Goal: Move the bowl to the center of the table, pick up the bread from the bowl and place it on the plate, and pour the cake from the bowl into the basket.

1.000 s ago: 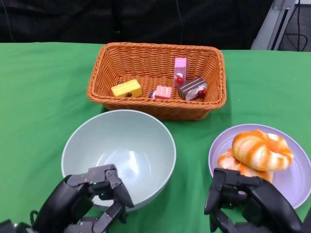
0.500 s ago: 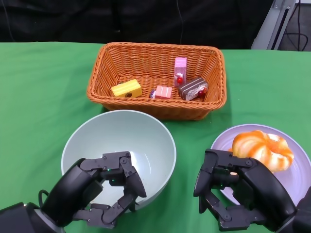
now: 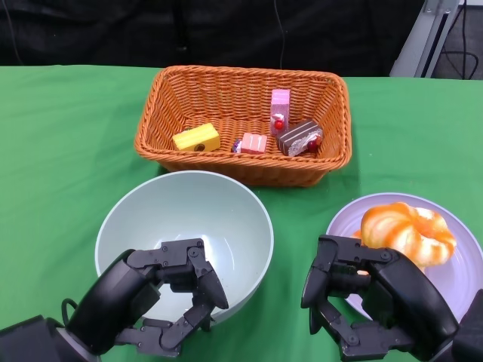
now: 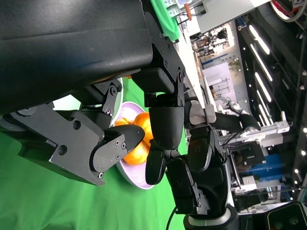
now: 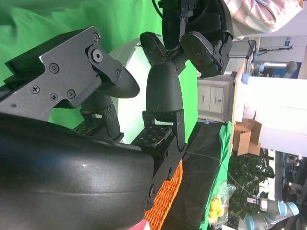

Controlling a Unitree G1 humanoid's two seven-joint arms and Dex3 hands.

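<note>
Cakes (image 3: 256, 136) lie in the basket (image 3: 158, 121), bread (image 3: 407, 232) sits on the plate (image 3: 460, 283), and the bowl (image 3: 185, 241) stands empty mid-table (image 3: 60, 151), so the task looks finished. Left hand (image 3: 155, 302) and right hand (image 3: 370, 298) hover with fingers curled, holding nothing; the next move is probably just drawing both arms back clear of bowl and plate
</note>
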